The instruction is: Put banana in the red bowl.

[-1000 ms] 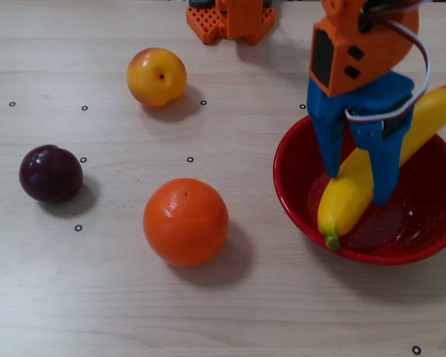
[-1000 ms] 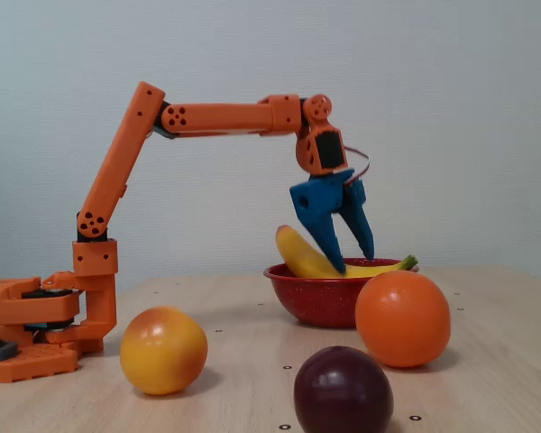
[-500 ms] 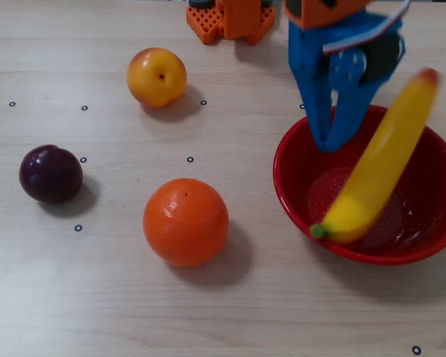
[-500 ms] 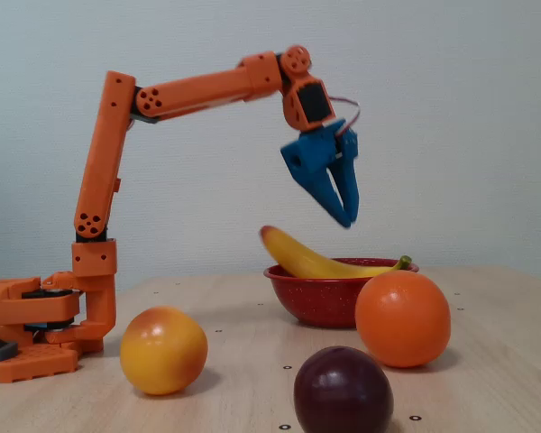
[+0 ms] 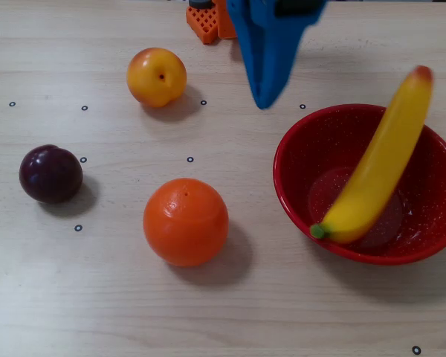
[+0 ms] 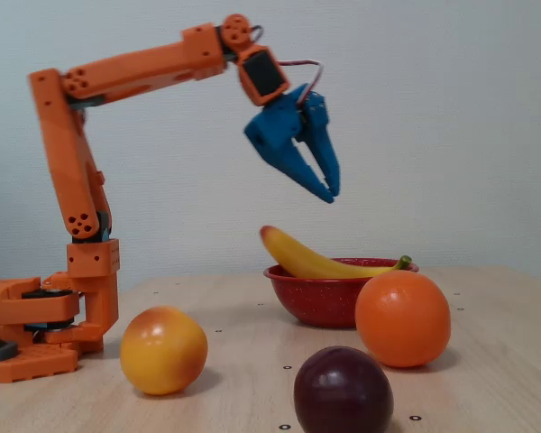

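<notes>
**Banana rests in the bowl, arm pulling away**

Pale wood table (image 5: pixel 74 297) under a plain grey wall carries the scene. A second ago the gripper (image 6: pixel 329 193) stood down in the bowl (image 5: pixel 297 145) with its blue fingers astride the banana (image 5: pixel 379 167); half a second ago it had let go and lifted. Now it is higher again and has swung back toward the arm's base, well clear of the rim in the fixed view. Its fingers are fully closed, and they hold nothing.

Since the release the banana has not shifted. That suggests it has settled, so the task looks done, with only the arm's retreat left.

Seen from overhead, the banana's long axis runs diagonally: the green stem tip rests on the bowl's rim at the lower left, and the reddish end points to the upper right, jutting past the rim. From the fixed view it lies tilted, the reddish end raised beyond the bowl's left edge.

An orange (image 5: pixel 185 222), a peach (image 5: pixel 156 76) and a plum (image 5: pixel 50 174) sit apart on the table, untouched.
</notes>
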`<action>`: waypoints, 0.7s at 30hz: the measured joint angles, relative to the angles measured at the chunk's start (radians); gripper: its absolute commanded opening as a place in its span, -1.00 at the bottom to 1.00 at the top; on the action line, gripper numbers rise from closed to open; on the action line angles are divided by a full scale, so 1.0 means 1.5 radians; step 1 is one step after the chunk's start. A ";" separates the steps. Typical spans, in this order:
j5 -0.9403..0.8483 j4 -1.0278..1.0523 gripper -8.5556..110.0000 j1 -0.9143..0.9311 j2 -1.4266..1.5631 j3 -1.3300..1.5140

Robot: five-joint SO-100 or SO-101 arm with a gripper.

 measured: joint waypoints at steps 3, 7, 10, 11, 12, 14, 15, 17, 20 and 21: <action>0.001 -0.061 -0.86 0.018 0.089 0.121; 0.015 -0.101 -0.86 0.017 0.216 0.279; 0.028 -0.105 -0.86 0.017 0.306 0.376; 0.037 -0.105 -0.86 0.018 0.333 0.403; 0.045 -0.105 -0.86 0.018 0.359 0.430; 0.070 -0.105 -0.86 0.024 0.406 0.479; 0.078 -0.105 -0.86 0.027 0.424 0.498; 0.092 -0.105 -0.86 0.039 0.468 0.546; 0.115 -0.105 -0.86 0.055 0.531 0.617; 0.115 -0.105 -0.86 0.052 0.554 0.643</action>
